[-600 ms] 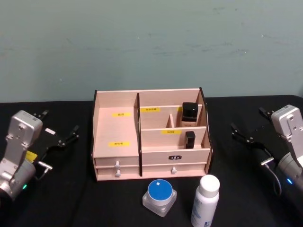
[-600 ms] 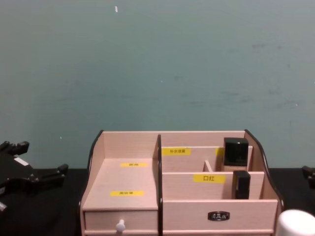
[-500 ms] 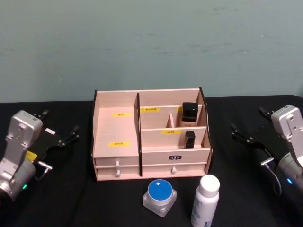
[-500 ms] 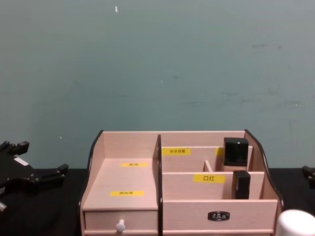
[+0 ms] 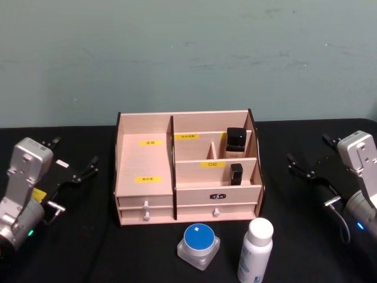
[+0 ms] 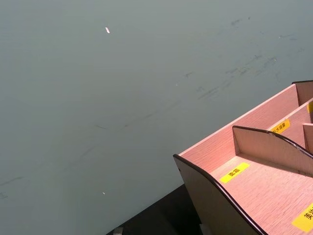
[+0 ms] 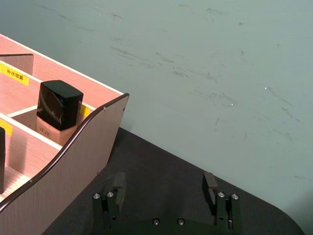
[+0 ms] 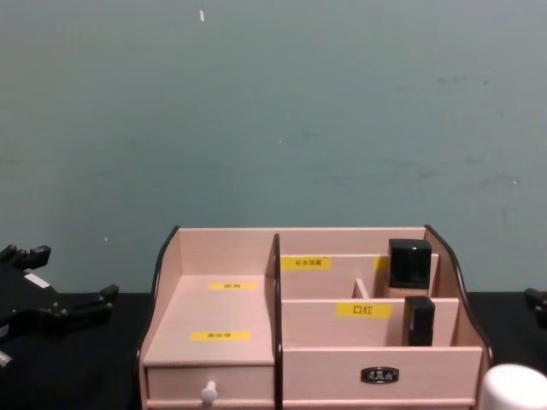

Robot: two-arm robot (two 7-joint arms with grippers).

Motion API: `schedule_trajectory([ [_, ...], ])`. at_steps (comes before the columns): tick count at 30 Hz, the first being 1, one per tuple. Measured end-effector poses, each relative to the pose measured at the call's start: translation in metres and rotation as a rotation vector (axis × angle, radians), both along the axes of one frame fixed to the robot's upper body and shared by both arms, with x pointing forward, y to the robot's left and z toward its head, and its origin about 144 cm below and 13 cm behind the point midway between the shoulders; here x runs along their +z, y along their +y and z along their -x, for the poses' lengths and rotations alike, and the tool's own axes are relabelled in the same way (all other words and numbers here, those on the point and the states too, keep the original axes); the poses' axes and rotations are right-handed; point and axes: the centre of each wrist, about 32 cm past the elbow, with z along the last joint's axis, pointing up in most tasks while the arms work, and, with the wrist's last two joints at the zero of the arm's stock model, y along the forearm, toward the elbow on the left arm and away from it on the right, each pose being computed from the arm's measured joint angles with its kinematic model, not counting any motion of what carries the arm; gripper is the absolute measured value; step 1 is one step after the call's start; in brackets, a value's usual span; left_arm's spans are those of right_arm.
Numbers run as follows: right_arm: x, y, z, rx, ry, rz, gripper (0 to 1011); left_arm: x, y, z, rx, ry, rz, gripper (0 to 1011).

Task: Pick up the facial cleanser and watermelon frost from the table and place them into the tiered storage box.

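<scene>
1. As far as I can see from the head view, both arms sit out wide. The left gripper (image 5: 73, 158) is left of the tiered storage box (image 5: 144, 160) and the right gripper (image 5: 309, 152) is on its right, with the jaws apart on both.
2. That white bottle, the facial cleanser (image 5: 255, 250), stands on the black table (image 5: 88, 247) in front of the box's right end.
3. Blue-lidded jar, the watermelon frost (image 5: 199, 244), sits just left of it, outside the box too.
4. A black-capped bottle (image 5: 235, 140) stands in the back right compartment.

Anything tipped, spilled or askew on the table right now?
Nothing stands out. The tiered storage box sits square, drawers shut; white bottle and blue-lidded jar stand upright before it; left hand and right hand are open, either side of it.
</scene>
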Motion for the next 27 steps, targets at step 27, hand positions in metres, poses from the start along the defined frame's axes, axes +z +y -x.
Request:
schedule_trajectory([
  [27, 0.015, -0.010, 0.011, 0.041, -0.020, -0.009, 1002, 0.000, 0.000, 0.000, 0.000, 0.000, 0.000, 1010],
])
